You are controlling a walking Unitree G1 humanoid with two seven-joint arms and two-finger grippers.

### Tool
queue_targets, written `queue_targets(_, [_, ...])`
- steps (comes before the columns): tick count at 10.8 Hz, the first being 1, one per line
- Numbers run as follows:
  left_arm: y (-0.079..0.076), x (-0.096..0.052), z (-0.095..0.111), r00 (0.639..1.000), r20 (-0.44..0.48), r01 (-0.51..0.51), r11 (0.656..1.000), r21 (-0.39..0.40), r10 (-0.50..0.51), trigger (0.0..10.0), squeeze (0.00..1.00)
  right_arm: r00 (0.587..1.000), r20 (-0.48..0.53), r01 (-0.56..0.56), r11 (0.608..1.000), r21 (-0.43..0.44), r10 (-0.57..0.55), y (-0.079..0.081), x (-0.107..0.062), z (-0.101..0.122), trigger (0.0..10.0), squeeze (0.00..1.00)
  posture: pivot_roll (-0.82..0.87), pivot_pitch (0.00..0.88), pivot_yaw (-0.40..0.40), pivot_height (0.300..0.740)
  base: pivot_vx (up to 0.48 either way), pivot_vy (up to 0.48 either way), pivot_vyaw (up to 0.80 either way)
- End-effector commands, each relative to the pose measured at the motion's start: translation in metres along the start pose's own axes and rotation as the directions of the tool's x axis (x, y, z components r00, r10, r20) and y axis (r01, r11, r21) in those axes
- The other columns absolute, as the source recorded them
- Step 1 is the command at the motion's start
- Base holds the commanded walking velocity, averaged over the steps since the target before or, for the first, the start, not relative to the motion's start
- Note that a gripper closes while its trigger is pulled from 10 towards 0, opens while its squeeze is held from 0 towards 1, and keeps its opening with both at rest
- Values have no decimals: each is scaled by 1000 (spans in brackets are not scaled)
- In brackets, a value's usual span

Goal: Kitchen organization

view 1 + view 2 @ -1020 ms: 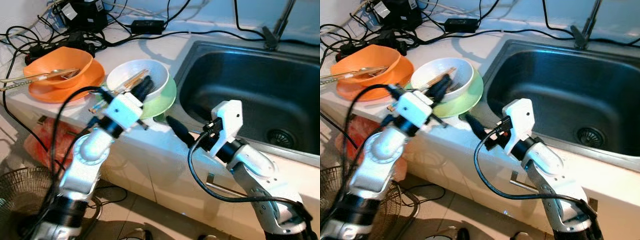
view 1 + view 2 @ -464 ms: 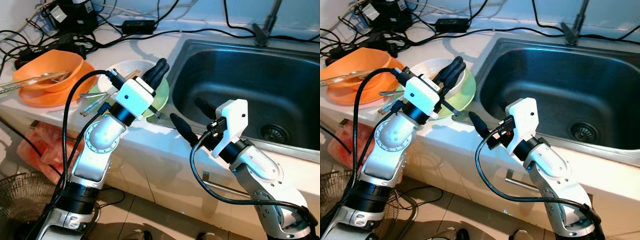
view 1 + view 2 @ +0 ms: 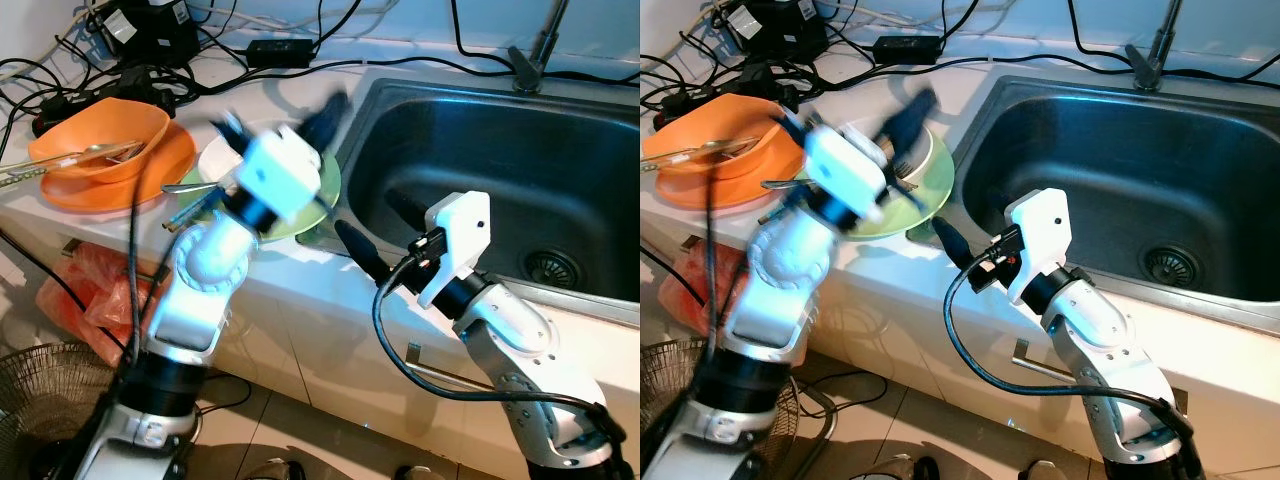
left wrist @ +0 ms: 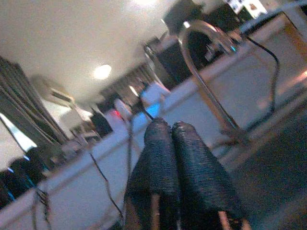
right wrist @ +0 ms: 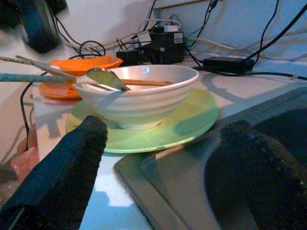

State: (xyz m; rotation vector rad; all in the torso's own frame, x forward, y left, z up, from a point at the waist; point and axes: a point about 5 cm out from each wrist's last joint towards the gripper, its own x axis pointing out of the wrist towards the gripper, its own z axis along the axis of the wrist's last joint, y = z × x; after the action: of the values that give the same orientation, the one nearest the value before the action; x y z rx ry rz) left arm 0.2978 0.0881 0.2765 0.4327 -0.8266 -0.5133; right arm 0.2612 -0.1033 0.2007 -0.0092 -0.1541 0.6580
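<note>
Just beyond right pincer, white bowl.

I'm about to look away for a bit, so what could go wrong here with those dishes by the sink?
The left hand is blurred mid-swing above the white bowl; it could clip the spoon and chopsticks jutting over the rim. The green plate lies at the sink edge, where a knock could tip it in. The open right hand crowds the same spot.

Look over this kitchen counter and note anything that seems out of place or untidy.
A tangle of black cables and power adapters sprawls over the counter beside the sink, an odd place for electrics. Utensils stick out of the white bowl on the green plate, well past its rim.
</note>
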Motion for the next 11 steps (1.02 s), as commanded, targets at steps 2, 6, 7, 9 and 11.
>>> queue_targets(2, [7, -3, 5, 999, 2, -39, 998, 49, 39, 10000, 1000, 1000, 20, -19, 1000, -7, 19, 5, 4, 2, 10000, 0, 13, 109, 136, 740, 0, 0, 0])
queue_targets(6, [-14, -47, -8, 994, -108, 32, 996, 89, -23, 10000, 1000, 981, -128, 140, 988, -62, -147, -29, -18, -21, 10000, 0, 14, 105, 136, 740, 0, 0, 0])
queue_targets(7, [-19, -52, -11, 992, -124, 48, 995, 85, -38, 10000, 1000, 976, -144, 153, 985, -75, -163, -33, -21, -22, 10000, 0, 14, 105, 136, 740, 0, 0, 0])
queue_targets(9, [-28, -61, -17, 985, -153, 102, 989, 104, -85, 10000, 1000, 970, -163, 171, 982, -84, -183, -36, -23, -25, 10000, 0, 7, 105, 137, 740, 0, 0, 0])
queue_targets(11, [-30, -61, -24, 982, -170, 107, 988, 110, -88, 10000, 1000, 963, -213, 155, 985, -76, -168, -32, -28, -33, 10000, 0, 0, 107, 141, 740, 0, 0, 0])
